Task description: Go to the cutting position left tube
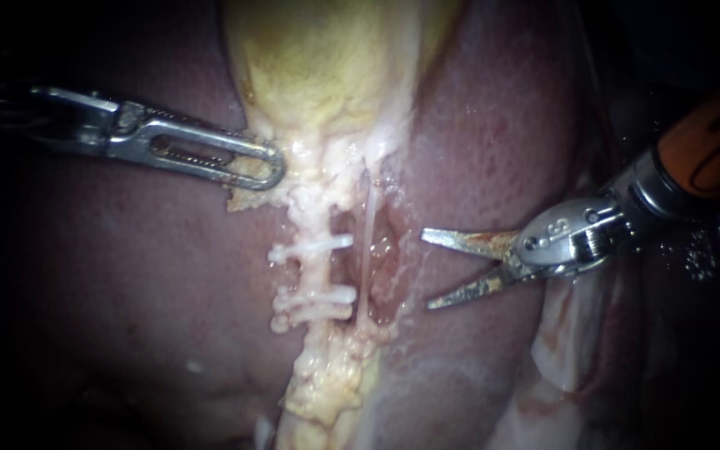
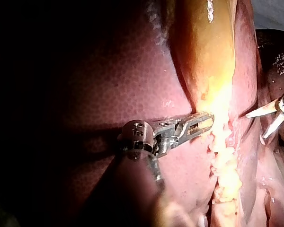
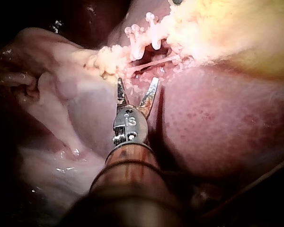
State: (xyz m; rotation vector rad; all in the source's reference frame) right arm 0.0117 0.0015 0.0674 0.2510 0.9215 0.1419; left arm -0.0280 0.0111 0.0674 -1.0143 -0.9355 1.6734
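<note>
Maroon liver (image 1: 127,275) beneath gaping right instrument (image 1: 427,270)

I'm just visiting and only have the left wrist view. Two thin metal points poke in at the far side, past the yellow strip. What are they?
Observer: They are the open blades of the right instrument. The endoscope view shows its shaft coming in from the right.
Operator: What do they face?
Observer: The left tube. It carries three white clips: one, then a bare stretch, then two more.
Operator: Are the blades touching it yet?
Observer: No. In the right wrist view they stop short of it, and a thinner tube lies between them and the clipped one.
</note>
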